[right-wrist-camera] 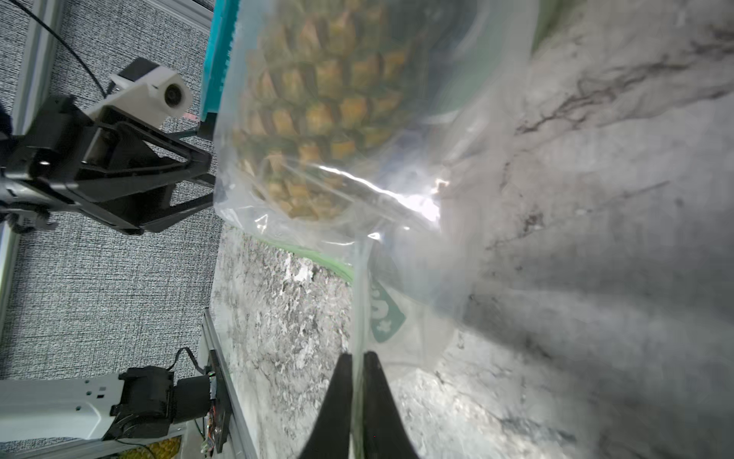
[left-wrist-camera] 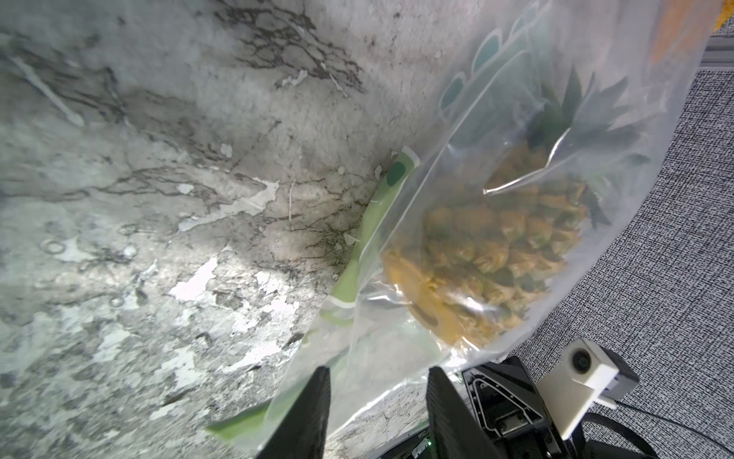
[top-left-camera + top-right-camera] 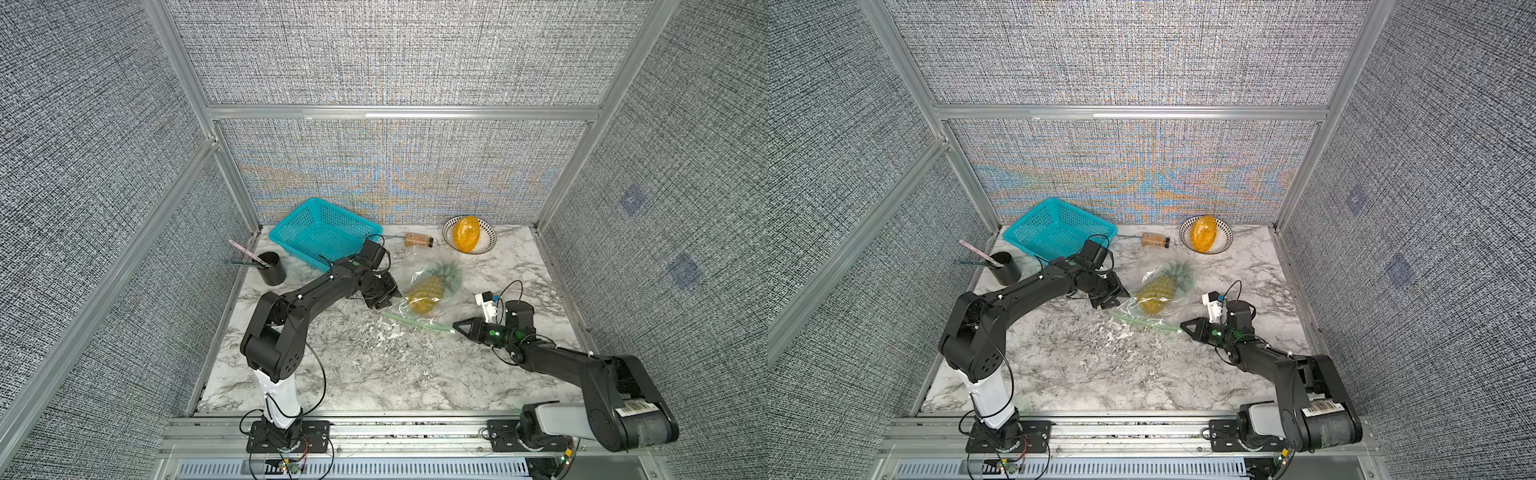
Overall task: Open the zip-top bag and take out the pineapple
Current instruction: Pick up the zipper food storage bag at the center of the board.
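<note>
Now both arms are reaching in low to the zip-top bag point(image 3: 446, 286) at mid-table.
The right arm is stretching forward, with the right gripper point(image 3: 456, 326) pinching tight on the bag's green-strip end. The left arm is bending in from the opposite side, and the left gripper point(image 3: 388, 300) is standing partly apart around loose plastic. The pineapple point(image 3: 424, 294) is lying inside the bag on the marble table point(image 3: 374, 365).
</note>
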